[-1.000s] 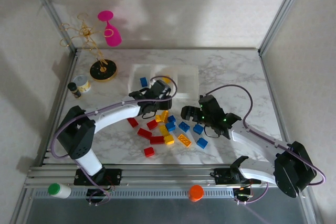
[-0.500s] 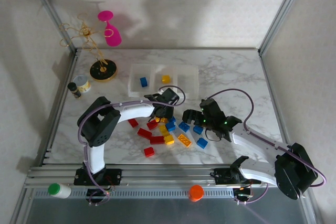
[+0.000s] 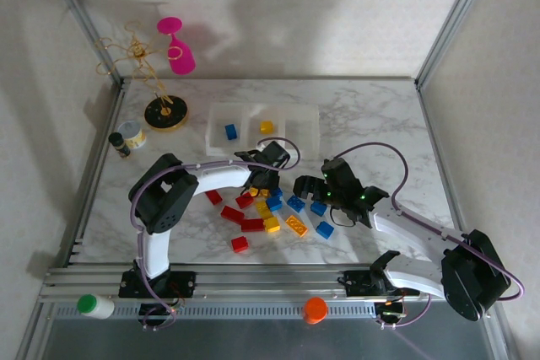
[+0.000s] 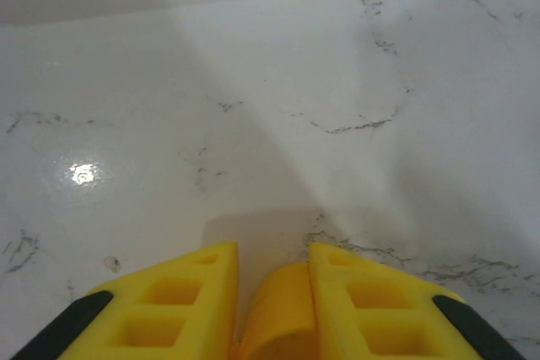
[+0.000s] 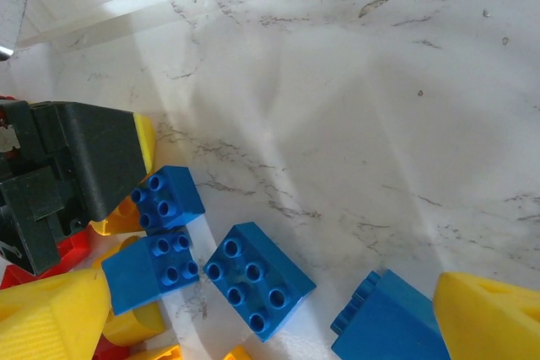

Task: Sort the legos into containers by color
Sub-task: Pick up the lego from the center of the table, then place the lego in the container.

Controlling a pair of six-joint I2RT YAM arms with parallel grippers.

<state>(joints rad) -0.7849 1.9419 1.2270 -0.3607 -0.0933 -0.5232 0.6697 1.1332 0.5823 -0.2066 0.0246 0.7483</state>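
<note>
Left hand (image 4: pixel 272 286) clamping yellow lego (image 4: pixel 278 322), wrist close-up

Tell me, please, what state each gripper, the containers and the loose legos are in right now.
left gripper: shut on a yellow lego.
right gripper: open, above blue legos.
containers: open-topped; blue lego in left bin, yellow brick in middle bin.
loose legos: scattered unsorted on the table.
</note>
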